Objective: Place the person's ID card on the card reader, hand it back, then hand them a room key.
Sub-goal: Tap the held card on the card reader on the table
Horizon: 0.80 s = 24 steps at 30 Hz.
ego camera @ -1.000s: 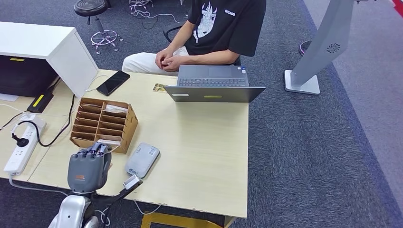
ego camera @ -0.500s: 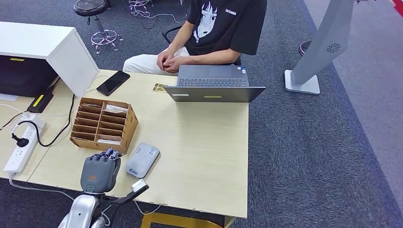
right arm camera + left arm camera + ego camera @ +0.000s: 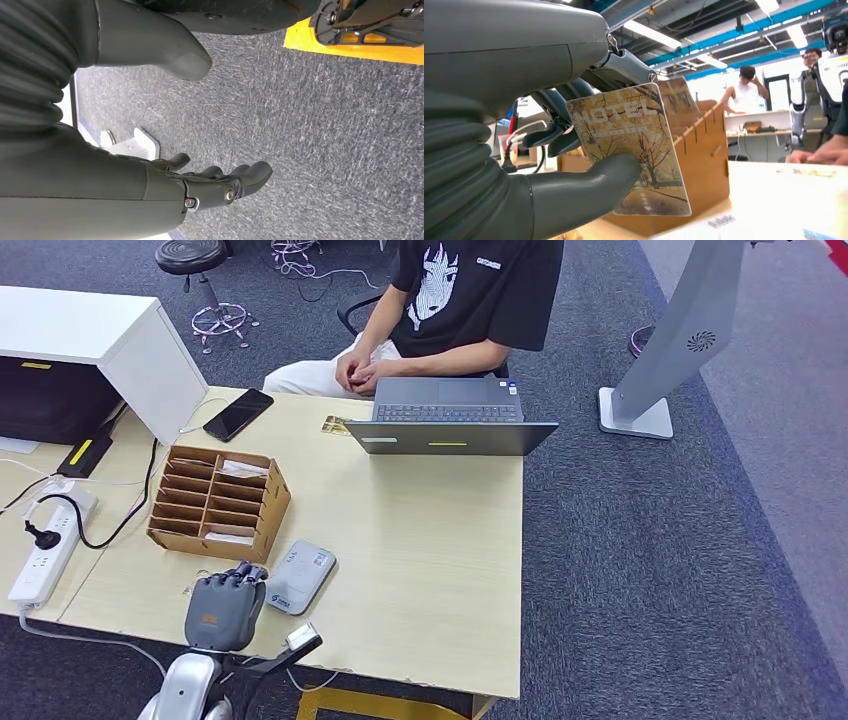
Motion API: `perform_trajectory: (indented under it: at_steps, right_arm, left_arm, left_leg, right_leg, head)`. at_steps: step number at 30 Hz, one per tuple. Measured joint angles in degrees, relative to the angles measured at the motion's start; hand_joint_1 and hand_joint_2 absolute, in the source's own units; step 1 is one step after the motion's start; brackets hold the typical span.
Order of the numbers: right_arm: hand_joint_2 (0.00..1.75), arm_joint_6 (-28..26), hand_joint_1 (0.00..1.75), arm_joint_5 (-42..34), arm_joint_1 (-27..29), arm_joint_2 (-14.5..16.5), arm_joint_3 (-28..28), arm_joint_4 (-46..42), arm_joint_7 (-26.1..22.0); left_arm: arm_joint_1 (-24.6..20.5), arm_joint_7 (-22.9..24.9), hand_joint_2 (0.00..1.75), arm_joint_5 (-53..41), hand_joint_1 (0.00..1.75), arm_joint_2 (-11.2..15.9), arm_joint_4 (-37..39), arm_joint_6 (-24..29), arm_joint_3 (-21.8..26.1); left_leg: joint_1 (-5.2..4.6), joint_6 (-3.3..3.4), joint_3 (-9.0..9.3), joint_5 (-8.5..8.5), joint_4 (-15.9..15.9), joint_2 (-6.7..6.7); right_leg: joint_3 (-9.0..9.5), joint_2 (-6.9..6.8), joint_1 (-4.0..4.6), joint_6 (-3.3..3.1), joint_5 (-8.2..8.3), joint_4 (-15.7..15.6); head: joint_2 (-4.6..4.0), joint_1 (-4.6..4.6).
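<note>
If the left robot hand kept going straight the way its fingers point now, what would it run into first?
Probably the cardboard organizer. The left robot hand, holding the hotel key card, points up the table at the box's near corner. The grey card reader lies just beside that line; depth is unclear.

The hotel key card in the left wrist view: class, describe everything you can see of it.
The key card is a thin, flat rectangle with rounded corners, printed with autumn trees in brown and yellow and the pale word HOTEL near one end, small print at the other. It looks like plastic. The left hand pinches it between thumb and fingers, standing roughly upright and slightly tilted, in front of the wooden slotted organizer.
</note>
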Motion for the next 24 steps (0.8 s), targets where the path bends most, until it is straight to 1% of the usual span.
perform_trajectory:
  at_steps: [5,15,20,24]
  right_arm:
    - [1.75,-0.1,0.00,0.0,0.0,0.0,0.0,0.0,0.1]
    - [1.75,-0.9,0.00,-0.2,0.0,0.0,0.0,0.0,-0.1]
    - [1.75,-0.9,0.00,-0.4,0.0,0.0,0.0,0.0,-0.2]
    - [1.75,-0.7,0.00,-0.4,0.0,0.0,0.0,0.0,-0.1]
  left_arm:
    - [-0.4,-1.0,1.75,0.3,1.75,-1.1,1.8,0.0,0.0]
    - [-1.2,-3.7,1.75,4.3,1.75,-3.5,4.9,0.6,-0.8]
    - [-1.2,-1.8,1.75,6.6,1.75,-3.8,6.8,1.0,-3.2]
    - [-1.2,-3.1,1.75,5.9,1.75,-3.7,7.0,1.1,-4.1]
  left_leg:
    - [-0.01,0.00,0.00,0.00,0.0,0.00]
    - [-0.01,0.00,0.01,0.00,0.0,-0.01]
    - [-0.01,0.00,0.02,0.00,0.0,-0.04]
    - [-0.01,0.00,0.05,0.00,0.0,-0.06]
  right_leg:
    - [0.00,0.00,0.00,0.00,0.00,0.0]
    - [0.01,-0.01,0.00,0.00,0.00,0.0]
    - [0.04,-0.03,0.00,0.00,0.00,0.0]
    - [0.10,-0.06,0.00,0.00,0.00,0.0]
  head:
    - [0.00,0.01]
    - [0.00,0.01]
    - [0.00,0.01]
    - [0.00,-0.01]
